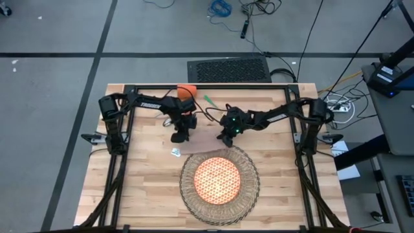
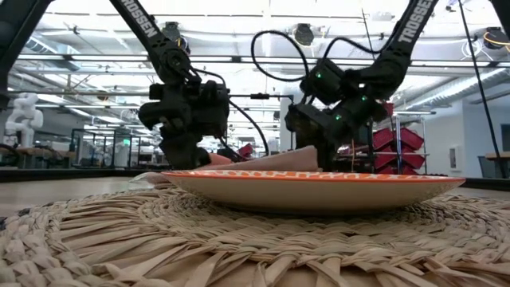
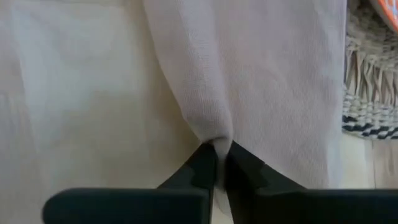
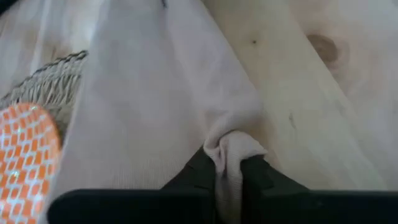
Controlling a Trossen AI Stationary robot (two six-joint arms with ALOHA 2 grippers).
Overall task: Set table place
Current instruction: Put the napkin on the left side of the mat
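Two grippers have the napkin (image 1: 202, 138) pinched at once, and that is where I start: the beige cloth lies flat on the table (image 1: 149, 188), just beyond the far edge of the placemat (image 1: 249, 194), between the two arms. My left gripper (image 3: 217, 163) has its fingers closed together on a raised fold of the cloth, which gathers into a peak right at the tips. My right gripper (image 4: 229, 167) is clamped the same way on a bunched corner near the bare wood. I judge the two-point hold is meant to keep the cloth spread while I carry it, so it does not crumple or drag.

The plate (image 1: 217, 178) already sits centred on the placemat, so the napkin needs a spot beside it. The cup (image 1: 186, 91) stands at the far edge of the table behind the left arm, with the green-handled fork (image 1: 208, 99) just beside it; both wait out of the way. A small pale scrap (image 1: 175, 151) lies on the wood near the left gripper; I cannot tell what it is.
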